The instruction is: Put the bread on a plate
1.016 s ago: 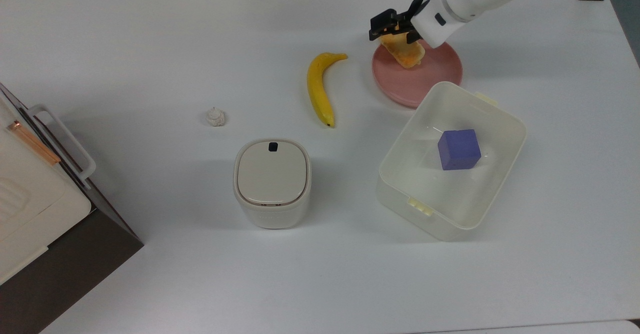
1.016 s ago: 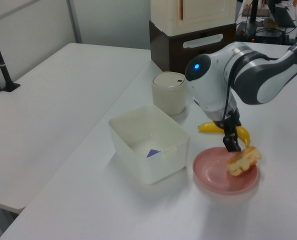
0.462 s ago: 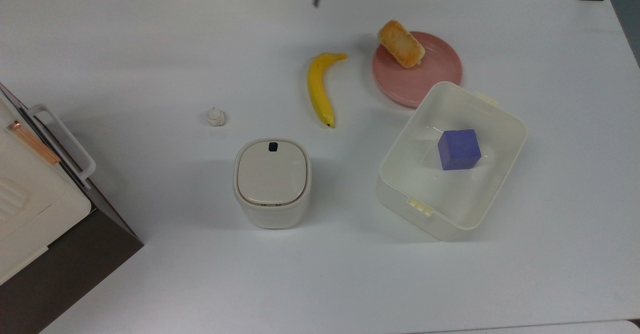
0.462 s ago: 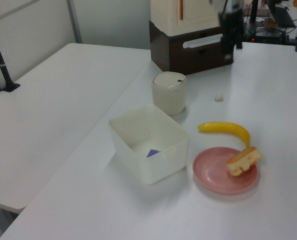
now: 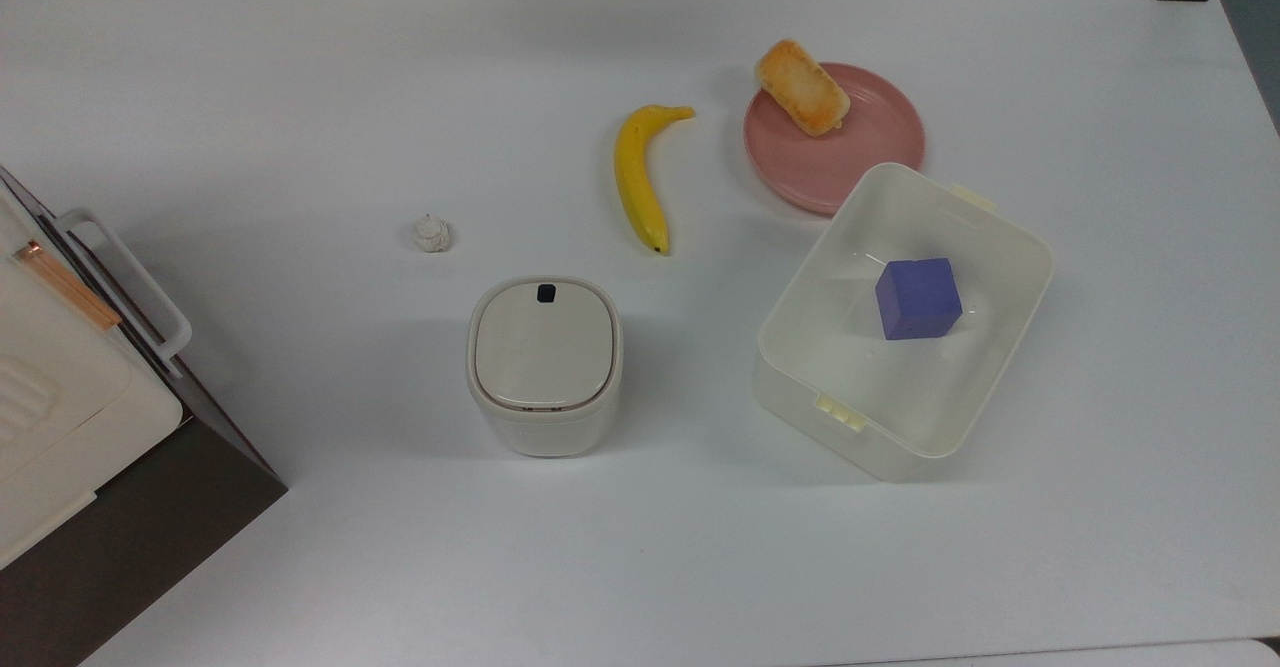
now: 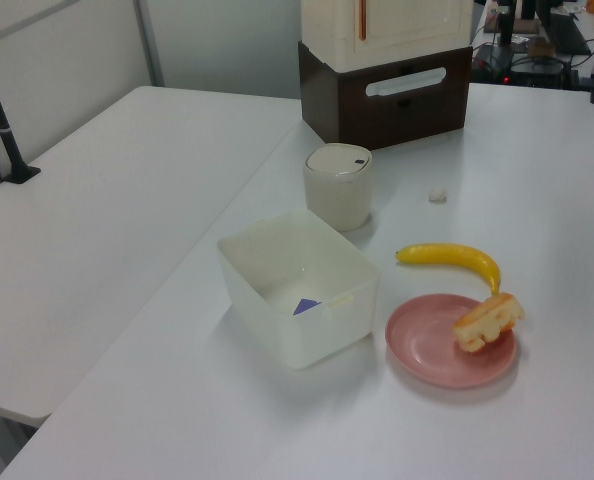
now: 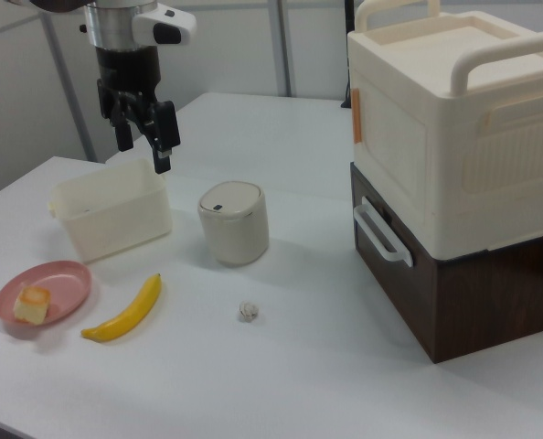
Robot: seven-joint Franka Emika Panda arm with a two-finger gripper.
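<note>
The bread (image 5: 803,87) lies on the pink plate (image 5: 850,152), at the plate's upper-left rim in the top view, with one end overhanging the edge. In the left view the bread (image 6: 488,320) rests tilted on the right side of the plate (image 6: 432,352). The right view has the bread (image 7: 32,305) on the plate (image 7: 66,279) at the lower left. My gripper (image 7: 143,154) hangs high above the table in the right view, in front of the white tub and far from the plate. It is open and holds nothing.
A yellow banana (image 5: 637,175) lies left of the plate in the top view. A white tub (image 5: 1010,237) holds a purple cube (image 5: 917,297). A lidded cream canister (image 5: 545,362), a tiny white lump (image 5: 432,234) and a large cream box (image 7: 445,119) on a brown base also stand on the table.
Earlier my gripper was at the bread over the plate. It has let go and pulled away out of the top and left views. The bread stays on the plate.
</note>
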